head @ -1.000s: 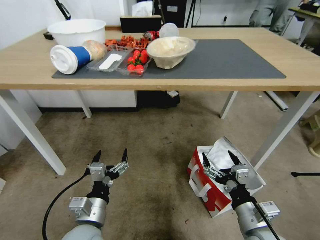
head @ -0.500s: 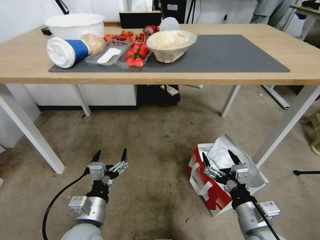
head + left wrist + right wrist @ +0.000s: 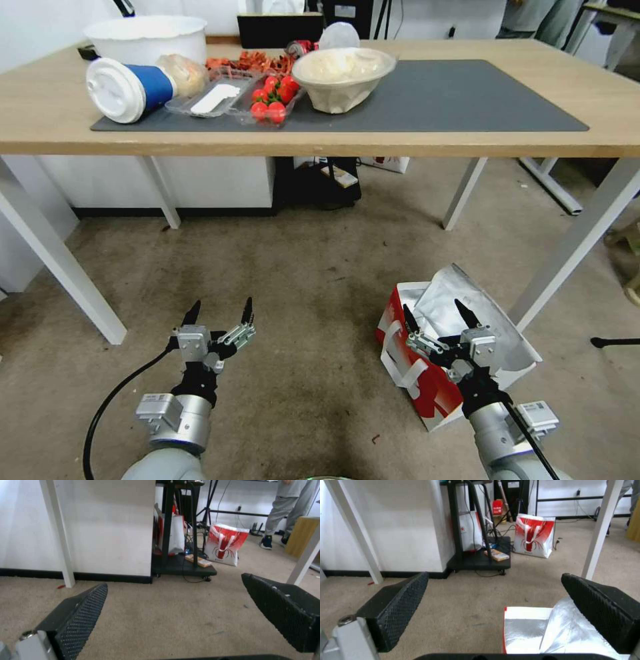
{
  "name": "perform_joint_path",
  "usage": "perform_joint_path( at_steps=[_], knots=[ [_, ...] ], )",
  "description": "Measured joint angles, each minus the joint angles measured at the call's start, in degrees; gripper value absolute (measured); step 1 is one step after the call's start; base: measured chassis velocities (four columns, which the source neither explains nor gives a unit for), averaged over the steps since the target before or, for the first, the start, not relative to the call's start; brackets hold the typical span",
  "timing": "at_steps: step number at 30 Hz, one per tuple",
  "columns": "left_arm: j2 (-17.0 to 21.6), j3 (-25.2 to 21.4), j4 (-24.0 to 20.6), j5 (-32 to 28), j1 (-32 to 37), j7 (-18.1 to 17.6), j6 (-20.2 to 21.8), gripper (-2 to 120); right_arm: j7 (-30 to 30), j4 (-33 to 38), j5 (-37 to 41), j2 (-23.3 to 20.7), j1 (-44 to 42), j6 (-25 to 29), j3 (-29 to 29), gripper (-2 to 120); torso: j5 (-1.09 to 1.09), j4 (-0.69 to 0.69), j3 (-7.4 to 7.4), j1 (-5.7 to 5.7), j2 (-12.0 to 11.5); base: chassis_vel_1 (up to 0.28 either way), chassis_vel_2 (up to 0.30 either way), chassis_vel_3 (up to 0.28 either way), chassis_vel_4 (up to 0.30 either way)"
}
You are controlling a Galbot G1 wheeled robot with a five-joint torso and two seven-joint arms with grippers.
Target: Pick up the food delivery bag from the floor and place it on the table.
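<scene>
Right hand (image 3: pixel 437 321): fingers spread wide, gripping nothing; poised over the open top of the food delivery bag (image 3: pixel 427 383), pointing forward toward the surface. Likely lined up so the fingers can drop onto the rim or a handle.
Right wrist view: black ribbed fingertips (image 3: pixel 400 600) frame the bag's white rim and foil lining (image 3: pixel 533 632) directly below; gap to the bag cannot be judged.
Left hand (image 3: pixel 220 313): fingers open, empty, held low over bare floor (image 3: pixel 300 280), well apart from the bag. Reads as waiting.
Bag: sits on the floor just beside the surface's front right leg (image 3: pixel 573 240), mouth up, foil flap crumpled open, white strap handles (image 3: pixel 400 360) hanging down the red side. Open mouth leaves rim and straps as the reachable grip points.
Surface (image 3: pixel 467 143): light wood with dark grey mat (image 3: pixel 467 100). Left end of the mat is crowded: tipped cup (image 3: pixel 123 90), tomato tray (image 3: pixel 270 100), white bowl (image 3: pixel 343 77). Right half of the mat is bare, the likely landing spot.
Stage: pickup not yet made; judged early.
Risk: thin foil and soft walls may crumple under a pinch.
</scene>
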Motion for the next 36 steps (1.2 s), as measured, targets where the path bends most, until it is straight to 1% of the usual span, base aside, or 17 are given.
perform_joint_path(
  at_steps=[1, 2, 4, 8, 32, 36],
  knots=[
    [-0.1, 0.0, 0.0, 0.0, 0.0, 0.0, 0.0, 100, 0.0, 0.0, 0.0, 0.0, 0.0, 0.0, 0.0, 100, 0.00, 0.00, -0.49, -0.01, -0.5, 0.000, 0.000, 0.000, 0.000],
    [-0.1, 0.0, 0.0, 0.0, 0.0, 0.0, 0.0, 100, 0.0, 0.0, 0.0, 0.0, 0.0, 0.0, 0.0, 100, 0.00, 0.00, -0.49, -0.01, -0.5, 0.000, 0.000, 0.000, 0.000],
    [-0.1, 0.0, -0.1, 0.1, 0.0, 0.0, 0.0, 100, 0.0, 0.0, 0.0, 0.0, 0.0, 0.0, 0.1, 100, 0.00, 0.00, -1.03, -0.05, -1.1, 0.000, 0.000, 0.000, 0.000],
    [-0.1, 0.0, -0.1, 0.1, 0.0, 0.0, -0.1, 100, 0.0, 0.0, 0.1, 0.0, 0.0, 0.0, 0.1, 100, 0.00, 0.00, -1.12, -0.24, -1.9, 0.000, 0.000, 0.000, 0.000],
    [-0.2, 0.0, -0.1, 0.2, 0.1, 0.1, -0.2, 100, 0.0, -0.1, 0.1, 0.0, 0.1, -0.1, 0.1, 100, 0.00, 0.00, -1.12, -0.26, -1.6, 0.000, 0.000, 0.000, 0.000],
    [-0.2, -0.1, 0.3, 0.2, 0.0, 0.2, -1.5, 100, 0.0, -0.1, 0.1, 0.0, 0.1, -0.1, 0.1, 100, 0.00, 0.00, -1.12, -0.24, -1.6, 0.000, 0.000, 0.000, 0.000]
  ],
)
